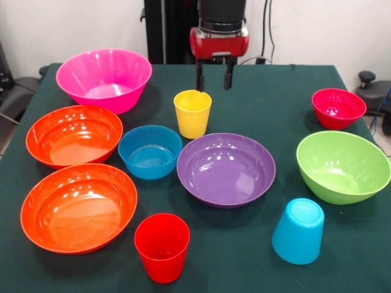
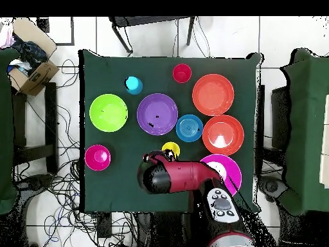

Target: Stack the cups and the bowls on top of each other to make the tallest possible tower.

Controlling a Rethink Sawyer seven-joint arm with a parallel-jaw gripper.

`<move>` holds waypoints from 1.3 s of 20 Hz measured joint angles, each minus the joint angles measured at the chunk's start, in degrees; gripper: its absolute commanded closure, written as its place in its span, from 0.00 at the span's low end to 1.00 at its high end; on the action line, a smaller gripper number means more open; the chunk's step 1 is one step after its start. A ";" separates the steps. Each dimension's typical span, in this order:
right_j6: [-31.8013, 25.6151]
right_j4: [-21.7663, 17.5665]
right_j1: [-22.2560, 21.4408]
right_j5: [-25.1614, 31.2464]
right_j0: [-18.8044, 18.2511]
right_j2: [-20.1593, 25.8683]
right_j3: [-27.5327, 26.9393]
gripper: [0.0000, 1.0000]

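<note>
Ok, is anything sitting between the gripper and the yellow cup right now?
Nothing visible. The gripper hangs with its jaws open and empty, just behind and above the upright yellow cup. The nearest neighbours, the small blue bowl and the purple bowl, sit on the cup's other side.

One camera stands raised above the near edge of the dark green cloth-covered counter [image 1: 256,256], close in, looking across it and down toward the red and black robot arm [image 1: 219,36] and the white wall behind. The other hangs high above and looks straight down, far enough to take in the whole counter [image 2: 122,177], the tiled floor [image 2: 64,212] and the neighbouring furniture. Both views share the countertop, turned half round between them.
</note>
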 measured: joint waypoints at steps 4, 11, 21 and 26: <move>0.00 -0.01 0.18 0.01 -0.43 0.79 -0.75 0.00; 0.00 -0.53 0.83 0.04 -0.95 1.20 -1.01 0.00; 0.00 -0.52 3.23 0.02 -0.85 0.50 -1.03 0.00; 0.00 -0.90 4.65 0.02 0.06 -1.27 -1.04 0.00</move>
